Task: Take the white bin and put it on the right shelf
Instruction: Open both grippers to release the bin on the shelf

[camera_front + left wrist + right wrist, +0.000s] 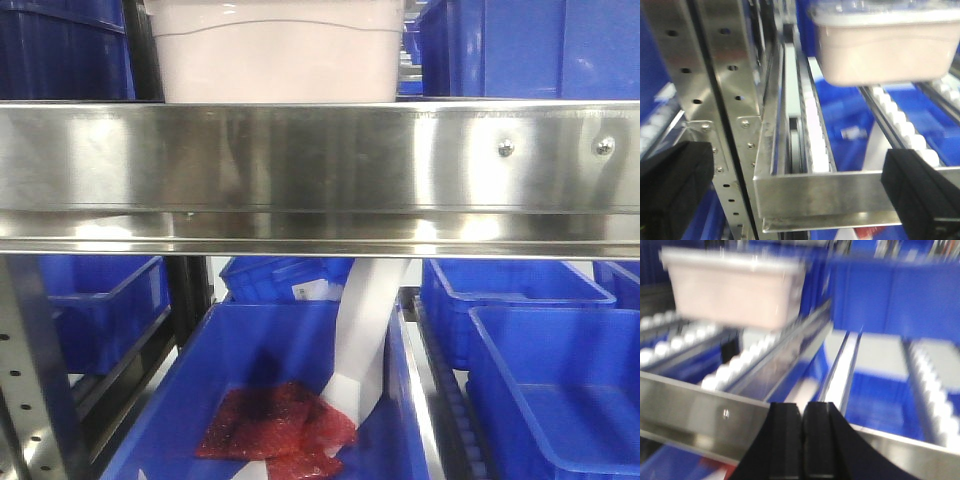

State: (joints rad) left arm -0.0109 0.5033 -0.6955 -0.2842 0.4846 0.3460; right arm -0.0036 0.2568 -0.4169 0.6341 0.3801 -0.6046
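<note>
Left gripper [797,187] is hanging before the shelf's left part, fingers wide apart, empty. White bin [885,50] is sitting on rollers [900,122] behind the front rail [840,192], fwd-up and right of it, long side seemingly along the rail. Right gripper [802,440], fingers pressed together, is facing it fwd-up-left: bin is lying btw both arms.

Bin [275,60] on shelf [817,140], behind front rail [300,160]; crate [520,50] right of it; lower crates [540,390] beneath shelf.
</note>
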